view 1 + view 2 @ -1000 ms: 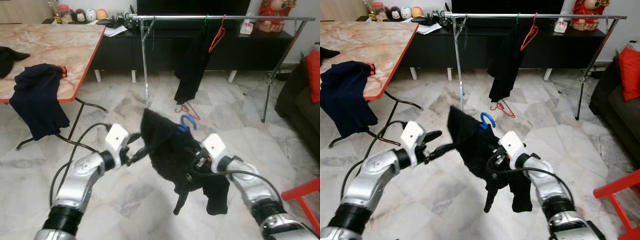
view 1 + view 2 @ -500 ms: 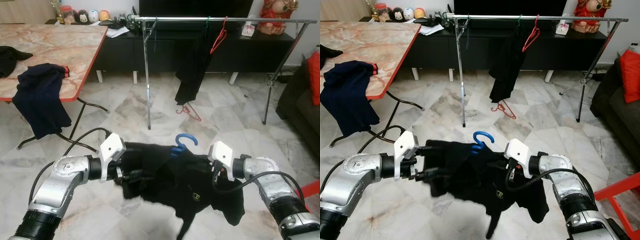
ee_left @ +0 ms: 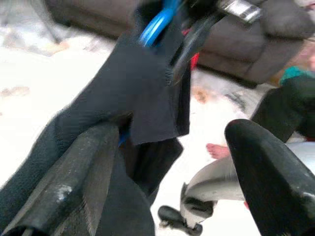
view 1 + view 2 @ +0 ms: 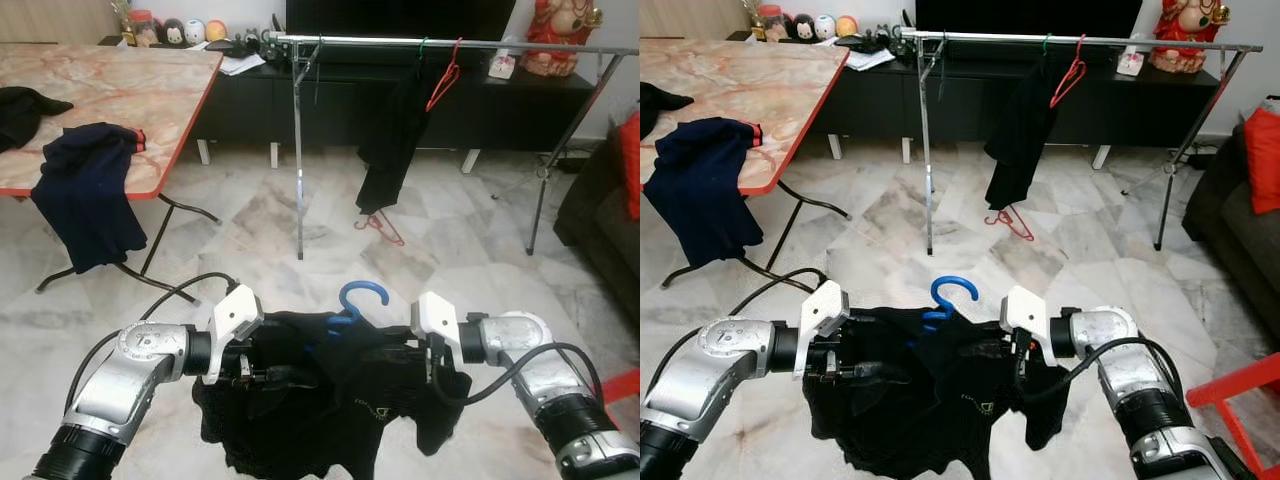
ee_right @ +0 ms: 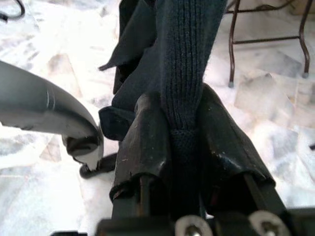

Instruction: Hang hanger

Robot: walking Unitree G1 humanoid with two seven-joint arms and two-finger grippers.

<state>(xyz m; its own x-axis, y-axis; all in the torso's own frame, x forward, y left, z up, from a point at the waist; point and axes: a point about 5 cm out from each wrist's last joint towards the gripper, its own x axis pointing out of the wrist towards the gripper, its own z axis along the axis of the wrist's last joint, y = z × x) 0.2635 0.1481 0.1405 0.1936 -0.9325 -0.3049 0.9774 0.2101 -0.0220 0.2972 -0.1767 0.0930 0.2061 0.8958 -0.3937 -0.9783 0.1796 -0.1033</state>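
1. Looking through the left eye view, I saw the black garment (image 4: 330, 390) stretched between both arms, low in front of me, with the blue hanger (image 4: 352, 300) hooked upward out of its collar, midway between the two wrists. The clothes rail (image 4: 440, 42) stood well apart, across the marble floor (image 4: 240, 230), already carrying a dark garment (image 4: 385, 140) and a red hanger (image 4: 443, 75). A second red hanger (image 4: 378, 226) lay on the floor below it.

2. In the right eye view the same spread showed: the left gripper (image 4: 872, 372) reached in at one shoulder of the cloth, the right gripper (image 4: 1025, 352) at the other. A table (image 4: 750, 90) with a navy garment (image 4: 695, 200) draped over its edge stood off to my left.

3. In the left wrist view the fingers (image 3: 74, 182) stood wide apart, with one finger lying against the fabric and the other clear of it, so I judged that this side supported rather than pinched.

4. In the right wrist view the two fingers (image 5: 142, 142) were clamped tight on a ribbed fold of the cloth.

5. I judged the garment soft, light and prone to slide off; the hanger was the stiff part, so the hook's neck seemed the surest hold for lifting onto the rail.
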